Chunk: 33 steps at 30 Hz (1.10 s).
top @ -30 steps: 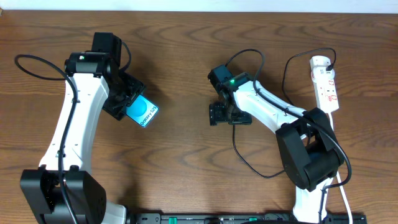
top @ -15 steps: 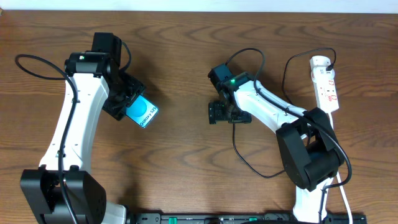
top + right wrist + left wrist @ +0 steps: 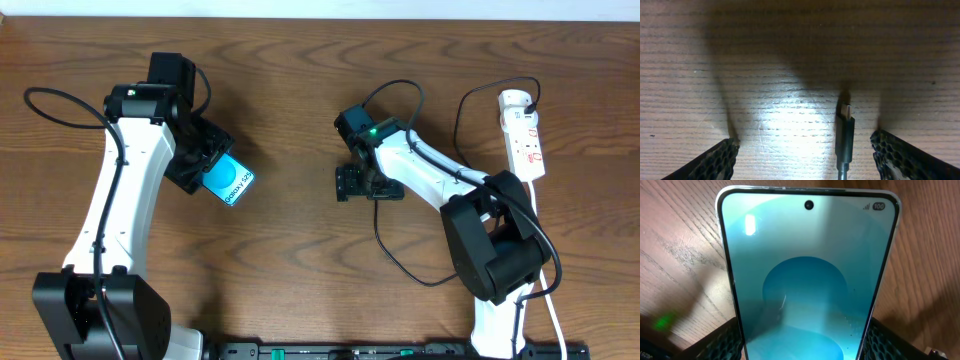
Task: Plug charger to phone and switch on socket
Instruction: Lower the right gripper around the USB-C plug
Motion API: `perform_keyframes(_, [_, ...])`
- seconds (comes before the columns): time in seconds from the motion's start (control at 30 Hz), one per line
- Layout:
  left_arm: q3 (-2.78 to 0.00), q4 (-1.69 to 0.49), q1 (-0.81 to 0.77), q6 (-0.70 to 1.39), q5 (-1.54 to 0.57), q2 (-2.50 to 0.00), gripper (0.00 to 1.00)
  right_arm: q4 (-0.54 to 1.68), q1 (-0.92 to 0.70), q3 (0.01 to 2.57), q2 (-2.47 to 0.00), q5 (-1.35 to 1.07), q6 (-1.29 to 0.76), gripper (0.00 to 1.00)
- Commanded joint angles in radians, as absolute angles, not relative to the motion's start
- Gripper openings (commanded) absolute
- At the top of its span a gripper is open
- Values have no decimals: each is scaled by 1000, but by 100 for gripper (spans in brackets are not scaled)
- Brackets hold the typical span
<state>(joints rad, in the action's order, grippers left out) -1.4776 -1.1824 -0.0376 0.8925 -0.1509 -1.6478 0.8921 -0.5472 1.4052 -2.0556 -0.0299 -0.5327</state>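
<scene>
Brown wood-grain table (image 3: 300, 260) is seen from above, with the left arm (image 3: 118, 205) reached over its left half and the right arm (image 3: 430, 180) bent towards its middle. At the far right edge the socket (image 3: 524, 135) is laid lengthwise, red marks on its face, a black plug at its far end and a white cord led off towards the near edge. The phone (image 3: 231, 182) is held in the left gripper (image 3: 207, 168), which is closed on its two long edges; in the left wrist view the lit cyan screen (image 3: 807, 280) is flanked low down by the black fingers (image 3: 722, 340). Whether the phone touches the wood cannot be told. The charger (image 3: 392, 250) is trailed in a loose curve across the table below the right gripper (image 3: 356, 183). That gripper (image 3: 805, 155) is spread wide and nothing is gripped; the connector (image 3: 844, 132) is lain flat on the wood between its fingers, nearer one of them and touched by neither.
</scene>
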Motion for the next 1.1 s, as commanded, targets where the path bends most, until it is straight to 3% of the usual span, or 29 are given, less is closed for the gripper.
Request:
perform_keyframes(0.0, [-1483, -1189, -41, 883, -137, -1640, 7, 890, -544, 1397, -2065, -28, -526, 86])
perform_keyframes(0.7, [-1483, -1189, -41, 871, -137, -1640, 7, 890, -544, 1396, -2065, -28, -526, 48])
perform_keyframes(0.97, [-1483, -1189, -41, 868, -137, -1640, 7, 890, -544, 1396, -2065, -28, -526, 43])
perform_keyframes(1.07, [-1483, -1189, -41, 868, -136, -1640, 7, 890, -544, 1396, -2065, -28, -527, 34])
